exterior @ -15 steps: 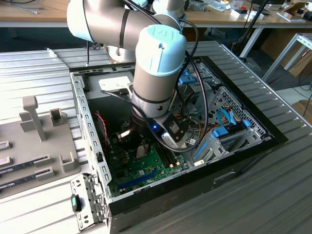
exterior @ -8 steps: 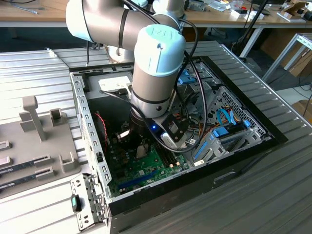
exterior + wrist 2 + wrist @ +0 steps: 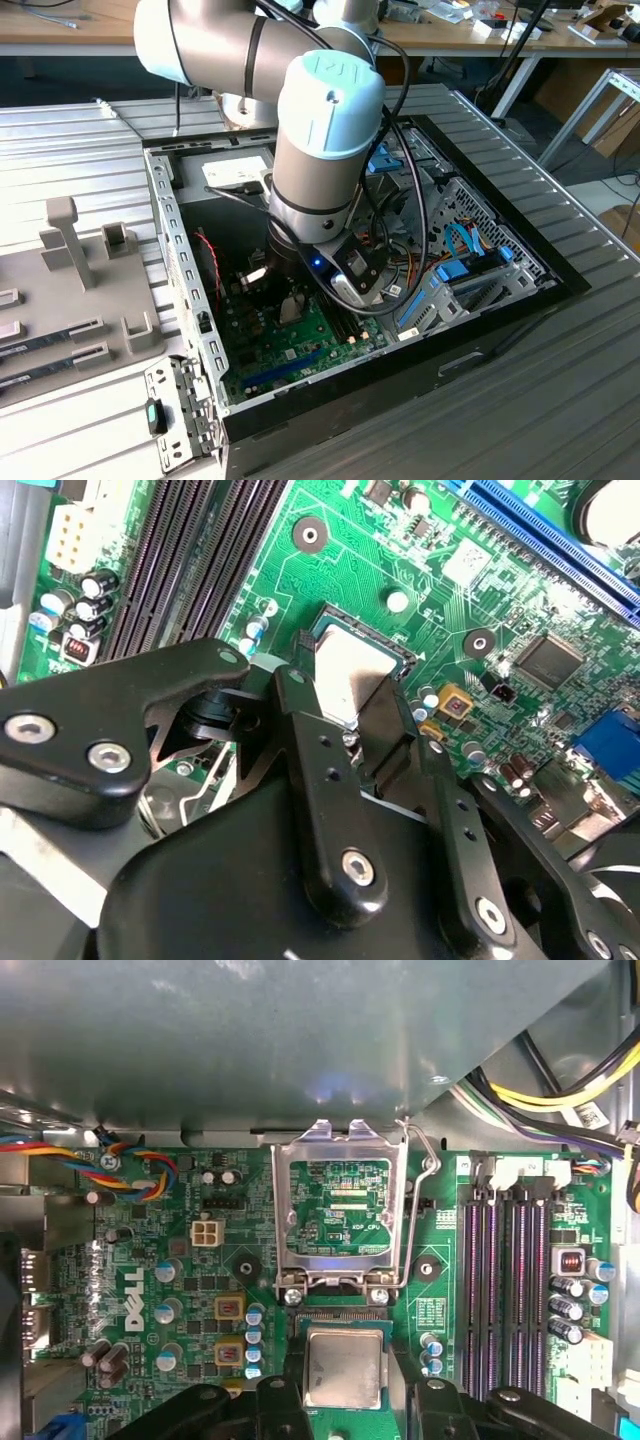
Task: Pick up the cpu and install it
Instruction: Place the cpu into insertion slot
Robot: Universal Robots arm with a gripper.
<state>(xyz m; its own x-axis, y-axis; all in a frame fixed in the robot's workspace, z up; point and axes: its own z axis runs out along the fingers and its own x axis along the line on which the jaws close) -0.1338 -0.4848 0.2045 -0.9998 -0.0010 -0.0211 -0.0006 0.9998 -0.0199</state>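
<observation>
The cpu [image 3: 343, 1365], a silvery square chip with a thin green rim, sits between my gripper's [image 3: 343, 1385] two black fingers [image 3: 283, 1392], which press on its two sides. It is at the black socket frame [image 3: 338, 1317] on the green motherboard [image 3: 150, 1260]; whether it is seated I cannot tell. The metal load plate [image 3: 335, 1210] stands flipped open beside the socket, its lever [image 3: 428, 1175] raised. In the second wrist view the cpu [image 3: 350, 675] lies over the socket [image 3: 400, 652] with the gripper [image 3: 345, 700] shut on it. In the exterior view the gripper [image 3: 283, 290] reaches down into the open computer case [image 3: 165, 215].
Black memory slots [image 3: 505, 1280] run beside the socket. Bundled cables [image 3: 560, 1100] and a grey metal wall [image 3: 300, 1050] hang close over the board. A drive cage with blue parts [image 3: 465, 265] fills the case at the exterior view's right. A grey fixture plate [image 3: 70, 290] lies outside at its left.
</observation>
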